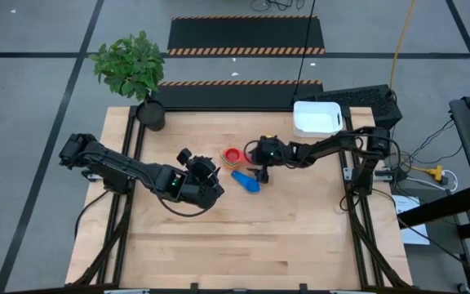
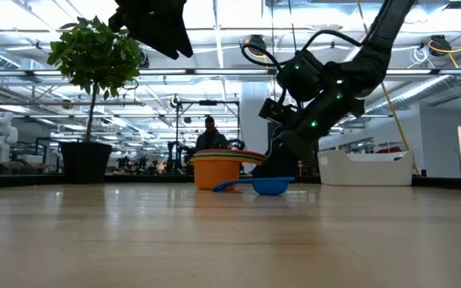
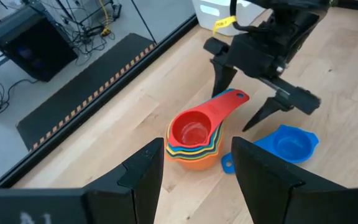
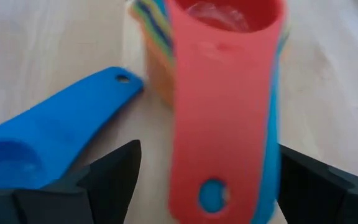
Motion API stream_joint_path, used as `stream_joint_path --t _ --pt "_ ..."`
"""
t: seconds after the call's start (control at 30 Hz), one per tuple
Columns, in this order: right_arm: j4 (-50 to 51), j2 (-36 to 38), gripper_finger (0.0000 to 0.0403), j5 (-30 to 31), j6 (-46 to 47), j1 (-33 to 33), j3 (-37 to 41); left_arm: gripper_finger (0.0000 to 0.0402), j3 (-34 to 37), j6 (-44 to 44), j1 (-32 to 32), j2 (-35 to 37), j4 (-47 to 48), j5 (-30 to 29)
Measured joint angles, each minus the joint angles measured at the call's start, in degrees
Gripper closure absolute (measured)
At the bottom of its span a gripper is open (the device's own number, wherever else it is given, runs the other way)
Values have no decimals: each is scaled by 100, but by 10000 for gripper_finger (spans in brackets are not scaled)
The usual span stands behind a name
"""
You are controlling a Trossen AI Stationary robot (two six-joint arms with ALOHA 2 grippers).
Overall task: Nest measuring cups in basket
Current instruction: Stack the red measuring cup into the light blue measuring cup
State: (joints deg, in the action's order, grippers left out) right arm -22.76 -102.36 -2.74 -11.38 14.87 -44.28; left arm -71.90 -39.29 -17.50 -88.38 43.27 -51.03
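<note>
A: Left hand [image 1: 206, 173]?
B: Half spread, empty, raised beside the nested stack [image 1: 232, 155] mid-surface.
A: Right hand [image 1: 261, 159]?
B: Spread wide, straddling the stack's red handle [image 3: 229, 101], which points at it. Nearer. Blue cup [image 1: 248, 182] loose beside; basket [image 1: 317, 118] behind.

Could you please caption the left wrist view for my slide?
Right gripper, open, straddles the nested cups' handles; a blue cup lies alongside.

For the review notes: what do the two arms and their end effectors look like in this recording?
Both arms are black, jointed and glossy, with black cables looped along them. The left end effector has two flat, tapered black fingers. The right end effector has two slim, pointed black fingers under a boxy body with a yellow tag above it. Small green lights glow on both arms.
</note>
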Motion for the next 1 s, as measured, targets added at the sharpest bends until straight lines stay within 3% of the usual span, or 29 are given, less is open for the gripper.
stream_joint_path --t 0.37,0.8,1.0 --pt "340 220 161 -324 3 -11 -98 211 0 11 0 0 13 2" --pt "342 220 252 -305 -4 39 -98 211 0 7 0 0 13 6" --pt "342 220 271 -293 14 129 -94 211 0 6 0 0 13 9"
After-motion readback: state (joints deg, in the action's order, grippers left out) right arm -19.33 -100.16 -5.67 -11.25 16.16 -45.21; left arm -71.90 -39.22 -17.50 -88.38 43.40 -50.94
